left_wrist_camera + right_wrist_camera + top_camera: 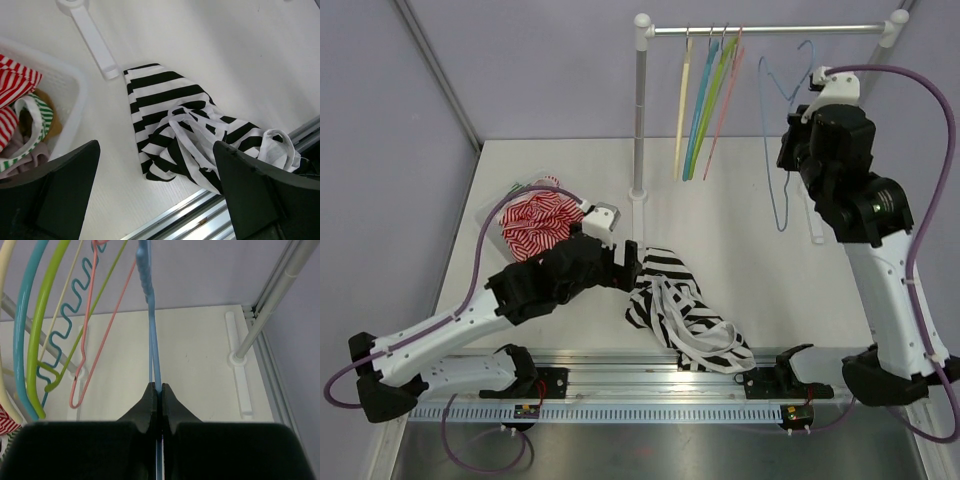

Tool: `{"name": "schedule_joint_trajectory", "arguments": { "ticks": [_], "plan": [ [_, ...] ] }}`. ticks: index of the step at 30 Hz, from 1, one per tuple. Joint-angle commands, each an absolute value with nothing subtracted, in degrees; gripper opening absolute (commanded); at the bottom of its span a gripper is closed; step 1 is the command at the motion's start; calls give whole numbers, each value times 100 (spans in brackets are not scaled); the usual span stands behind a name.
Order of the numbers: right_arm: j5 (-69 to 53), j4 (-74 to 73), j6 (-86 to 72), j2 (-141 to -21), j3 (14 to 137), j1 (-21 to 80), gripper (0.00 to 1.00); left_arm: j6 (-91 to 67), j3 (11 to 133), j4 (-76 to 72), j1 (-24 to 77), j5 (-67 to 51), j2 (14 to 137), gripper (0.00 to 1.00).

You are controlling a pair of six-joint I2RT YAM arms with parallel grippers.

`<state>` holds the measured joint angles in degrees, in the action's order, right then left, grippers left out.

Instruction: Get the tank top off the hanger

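Note:
The black-and-white striped tank top [678,308] lies crumpled on the table near the front rail, off any hanger; it also shows in the left wrist view [190,135]. My left gripper [632,268] is open and empty, hovering at the top's left edge [155,200]. My right gripper [800,150] is shut on the thin light-blue hanger [782,130], bare of clothing, held up near the rail's right end. In the right wrist view the fingers [159,397] pinch the blue wire [152,340].
A clothes rail [770,30] on a white post [640,110] holds several bare hangers [705,100]. A white basket [520,215] with red-striped clothes sits at the left. The metal front rail [650,380] runs along the near edge.

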<state>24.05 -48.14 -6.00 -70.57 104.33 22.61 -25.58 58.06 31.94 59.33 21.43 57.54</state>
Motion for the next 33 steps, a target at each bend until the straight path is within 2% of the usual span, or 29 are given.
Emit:
{"name": "schedule_joint_trajectory", "arguments": {
  "ticks": [1,12,19,26,31,33],
  "plan": [
    [2593,-4693,-273,-7652,11318,2268,0,-2707,6135,3858,6003,2672,5327,99],
    [2593,-5246,71,-10123,13895,1881,0,-2584,6117,4281,6187,3156,4711,99],
    [2031,-5352,-121,-10678,14115,1679,0,-2505,6055,4069,6196,2971,4737,99],
    [1714,-5159,-421,-10433,13413,1670,0,-2400,6152,3841,6205,2646,5236,99],
    [1582,-5309,-413,-10406,13474,1670,0,-2417,6267,3841,6205,2646,5642,99],
    [1608,-5221,-378,-10267,13325,1670,23,-2461,6240,3622,6214,2479,5782,99]
  ]
}}
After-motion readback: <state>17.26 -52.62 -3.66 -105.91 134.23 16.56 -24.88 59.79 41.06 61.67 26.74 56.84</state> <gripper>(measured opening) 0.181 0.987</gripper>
